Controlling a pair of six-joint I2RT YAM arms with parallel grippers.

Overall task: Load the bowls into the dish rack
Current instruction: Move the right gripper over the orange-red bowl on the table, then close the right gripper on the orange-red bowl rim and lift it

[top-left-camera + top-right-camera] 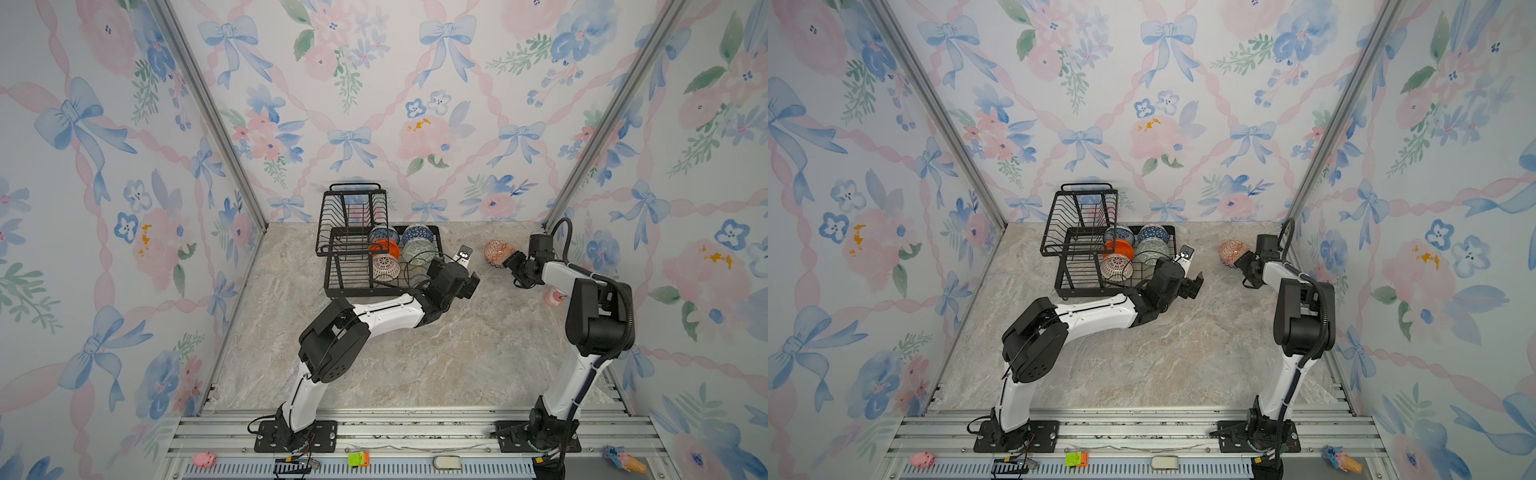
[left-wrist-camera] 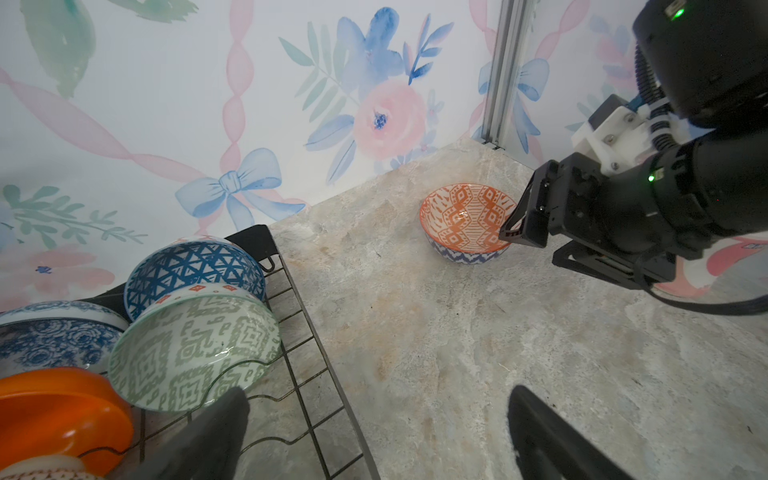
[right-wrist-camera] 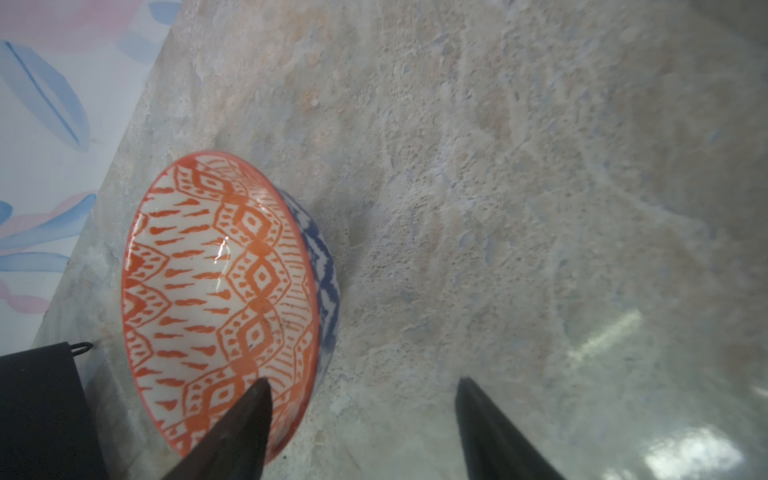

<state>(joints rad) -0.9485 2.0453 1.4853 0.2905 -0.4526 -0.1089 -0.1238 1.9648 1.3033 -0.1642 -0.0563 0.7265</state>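
Bowls [image 1: 419,250]: five sit in the dish rack [image 1: 332,286]; the orange-white patterned bowl [image 1: 496,252] lies on the surface [image 1: 415,353] right of it in both top views. My right tool [image 3: 362,380] straddles its rim, half-open, unclamped; my left tool [image 2: 379,390] gapes wide, empty.

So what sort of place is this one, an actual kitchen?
Probably a staged robot test cell, not a home: floral wallpaper panels on aluminium posts, arm bases bolted to a slotted rail, one dish rack.
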